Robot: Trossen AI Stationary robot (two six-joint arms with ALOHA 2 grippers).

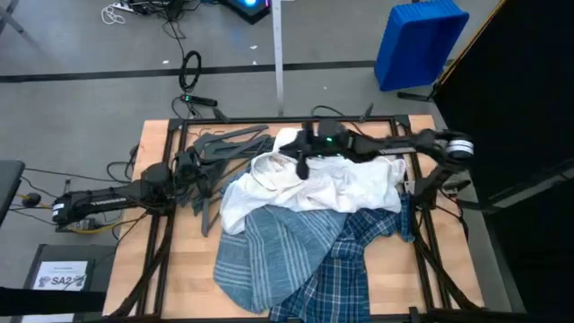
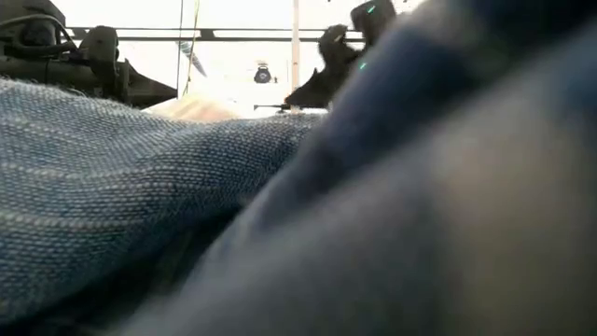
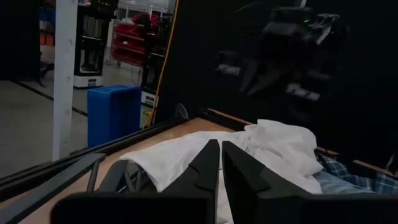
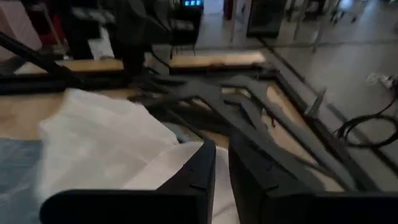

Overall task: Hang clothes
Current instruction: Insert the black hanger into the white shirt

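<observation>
While the left gripper (image 1: pixel 193 175) waits narrow-fingered at the hangers (image 1: pixel 220 144), the right gripper (image 1: pixel 303 161), fingers nearly together, hovers over the white shirt's (image 1: pixel 345 188) far-left edge.

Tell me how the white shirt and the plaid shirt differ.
The white shirt is plain and bright; the plaid shirt is darker blue with checks. The white shirt lies bunched toward the far side of the table, under the right gripper; the plaid shirt lies spread toward the near edge. Both are crumpled and unhung.
</observation>
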